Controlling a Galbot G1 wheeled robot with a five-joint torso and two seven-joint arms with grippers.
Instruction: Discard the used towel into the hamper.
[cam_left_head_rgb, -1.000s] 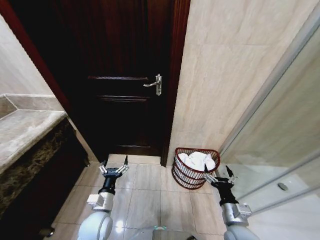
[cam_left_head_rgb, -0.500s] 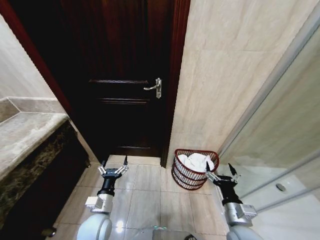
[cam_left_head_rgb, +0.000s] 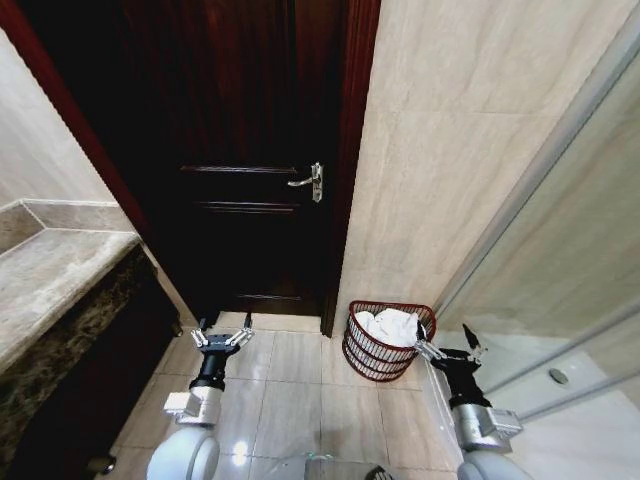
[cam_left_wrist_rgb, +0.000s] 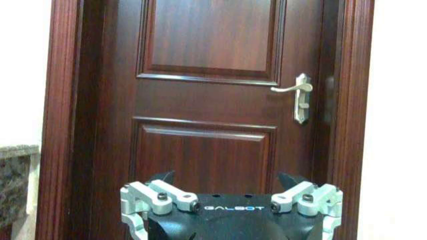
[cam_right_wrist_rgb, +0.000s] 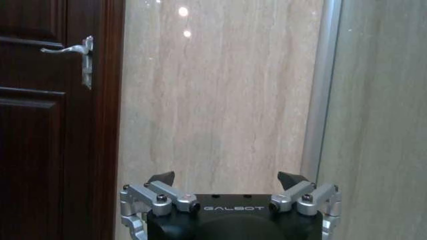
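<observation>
The hamper, a round dark red wire basket, stands on the tiled floor by the beige wall, right of the door. A white towel lies bundled inside it, below the rim. My right gripper hangs open and empty just right of the hamper, close to its rim. My left gripper is open and empty too, well above the floor tiles in front of the door. Both grippers, the left gripper and the right gripper, show spread fingers with nothing between them in the wrist views.
A dark wooden door with a silver lever handle is shut straight ahead. A stone counter with a dark cabinet runs along the left. A glass shower panel closes off the right.
The whole picture has slid a little as the camera moved; door handle and hamper sit slightly lower. Both arms hold the same open pose. The towel stays in the hamper.
</observation>
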